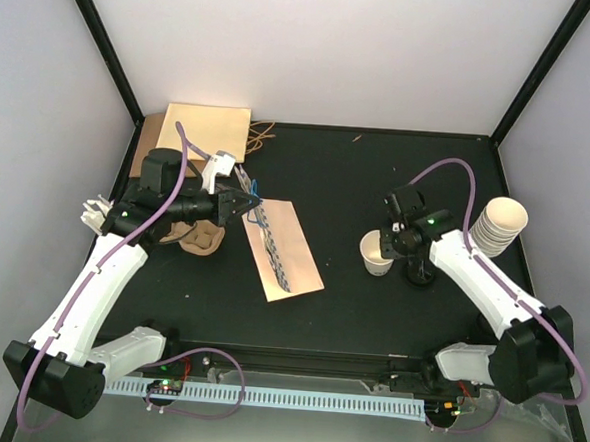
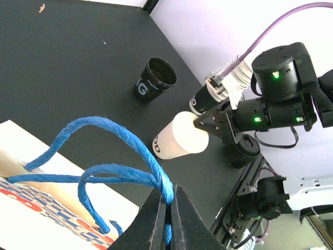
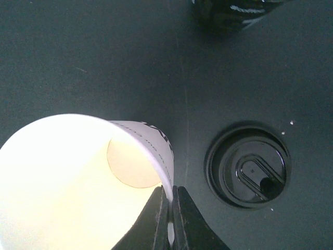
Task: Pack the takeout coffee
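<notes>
Black table seen from above w/ two robot arms. Right gripper (image 3: 169,214) is clamped on the rim of the cream paper cup (image 1: 376,252); one finger sits inside the mouth, the other outside, cup wall pinched between them; cup is tilted, on the right half of the table, mid-depth. Black lid (image 3: 248,167) lies flat on the table just right of the cup, apart from it. Left gripper (image 2: 166,208) is closed on the blue twisted handles (image 2: 119,135) of a paper bag (image 1: 285,248); bag is upright, centre-left. Stack of cream cups (image 1: 500,226) sits near the right edge.
</notes>
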